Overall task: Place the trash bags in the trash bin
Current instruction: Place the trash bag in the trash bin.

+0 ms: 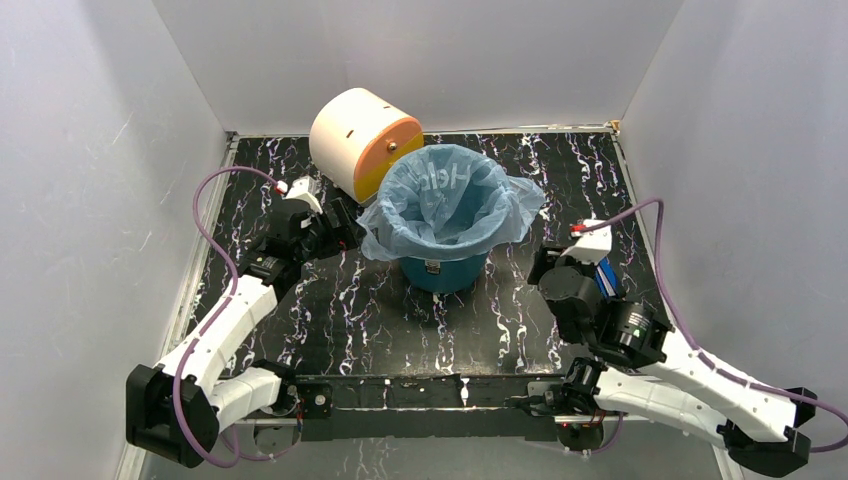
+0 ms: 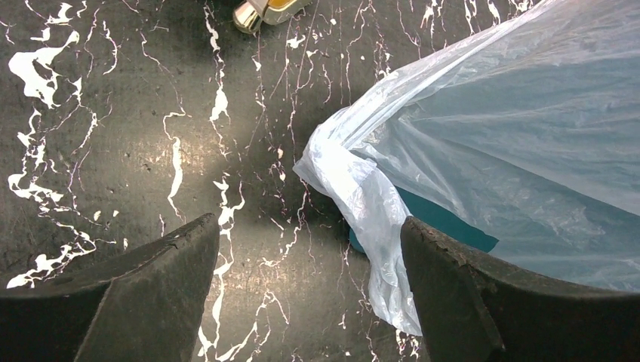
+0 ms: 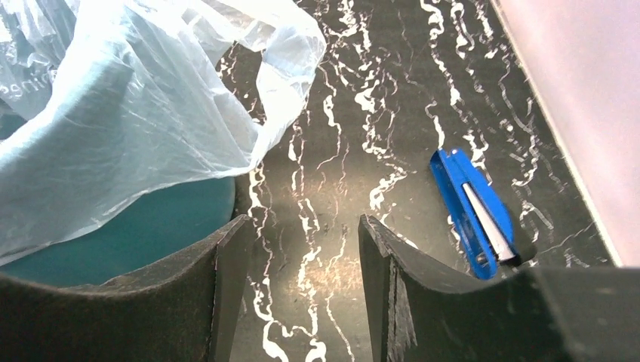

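at the middle of the black table [image 1: 380, 330] we see the teal bin [image 1: 445, 272] standing up. the thin pale blue bag [image 1: 450, 195] sits inside it, and its top hangs out over the rim all around. our left gripper [image 2: 309, 234] is just beside the bag's left side. its fingers are spread wide, and a corner of the bag hangs between them, not pinched. our right gripper [image 3: 306, 226] is near the bin's right side. its fingers are apart too, with only table between them. a small blue flat thing [image 3: 474, 211] lies beside it. a cream and orange round box [image 1: 362, 140] lies behind the bin.
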Tool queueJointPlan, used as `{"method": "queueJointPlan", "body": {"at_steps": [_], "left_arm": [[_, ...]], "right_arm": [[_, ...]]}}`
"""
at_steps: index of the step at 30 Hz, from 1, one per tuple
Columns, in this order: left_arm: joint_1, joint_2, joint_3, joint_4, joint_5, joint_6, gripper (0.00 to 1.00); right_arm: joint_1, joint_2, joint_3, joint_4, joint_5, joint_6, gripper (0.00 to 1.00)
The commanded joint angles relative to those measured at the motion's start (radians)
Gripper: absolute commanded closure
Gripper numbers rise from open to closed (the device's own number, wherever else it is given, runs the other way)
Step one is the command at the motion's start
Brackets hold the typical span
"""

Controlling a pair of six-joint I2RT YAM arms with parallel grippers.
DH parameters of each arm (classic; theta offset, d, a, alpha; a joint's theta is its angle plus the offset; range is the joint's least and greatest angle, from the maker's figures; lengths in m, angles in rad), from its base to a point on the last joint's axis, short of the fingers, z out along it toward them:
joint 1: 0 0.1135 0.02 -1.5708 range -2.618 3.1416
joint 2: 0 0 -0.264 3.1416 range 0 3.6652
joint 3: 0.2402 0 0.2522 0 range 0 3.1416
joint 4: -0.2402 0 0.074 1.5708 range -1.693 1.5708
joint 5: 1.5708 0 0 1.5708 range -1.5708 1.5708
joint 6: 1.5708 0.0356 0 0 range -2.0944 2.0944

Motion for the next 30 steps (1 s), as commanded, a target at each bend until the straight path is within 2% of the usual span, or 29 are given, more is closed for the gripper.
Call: {"method": "queueJointPlan", "body": {"at_steps": [1, 2, 4, 7, 8, 9, 10, 11, 14, 16, 19, 23, 25, 27, 30], "left_arm": [[0.007, -0.004, 0.019, 0.013, 0.014, -0.008, 0.13], [0.008, -0.005, 0.026, 0.005, 0.015, -0.006, 0.13], [0.008, -0.019, 0.032, -0.006, 0.014, 0.003, 0.13], [0.008, -0.029, 0.033, -0.013, 0.008, 0.014, 0.12], [0.009, -0.028, 0.042, -0.027, 0.01, 0.02, 0.12], [0.01, -0.026, 0.047, -0.034, 0.015, 0.026, 0.12], [0.01, -0.025, 0.051, -0.041, 0.017, 0.031, 0.12], [0.011, -0.025, 0.055, -0.043, 0.018, 0.034, 0.12], [0.016, -0.025, 0.062, -0.028, 0.045, 0.04, 0.11], [0.036, -0.014, 0.065, 0.001, 0.131, 0.044, 0.1], [0.064, 0.023, 0.09, -0.007, 0.177, 0.038, 0.1], [0.086, 0.055, 0.098, 0.008, 0.201, 0.034, 0.1], [0.089, 0.065, 0.095, 0.03, 0.213, 0.023, 0.1], [0.091, 0.076, 0.084, 0.062, 0.243, 0.019, 0.1], [0.091, 0.11, 0.074, 0.093, 0.31, 0.033, 0.1]], "right_arm": [[-0.017, 0.103, 0.081, 0.068, 0.064, -0.081, 0.37], [-0.05, 0.134, 0.094, 0.108, 0.055, -0.122, 0.37], [-0.203, 0.175, 0.102, 0.26, -0.121, -0.271, 0.34], [-0.608, 0.23, 0.124, 0.336, -0.497, -0.328, 0.25], [-0.8, 0.263, 0.154, 0.338, -0.657, -0.327, 0.23], [-0.928, 0.304, 0.19, 0.333, -0.82, -0.316, 0.22], [-1.025, 0.353, 0.229, 0.317, -0.968, -0.282, 0.22], [-1.071, 0.394, 0.263, 0.305, -1.077, -0.255, 0.21], [-1.14, 0.492, 0.314, 0.339, -1.332, -0.15, 0.18], [-1.157, 0.529, 0.314, 0.398, -1.466, -0.081, 0.14], [-1.161, 0.559, 0.289, 0.47, -1.55, -0.017, 0.11], [-1.163, 0.615, 0.26, 0.48, -1.565, -0.007, 0.12], [-1.172, 0.652, 0.226, 0.528, -1.644, 0.028, 0.12], [-1.185, 0.708, 0.171, 0.602, -1.77, 0.091, 0.15], [-1.186, 0.752, 0.116, 0.629, -1.805, 0.121, 0.2]]}}
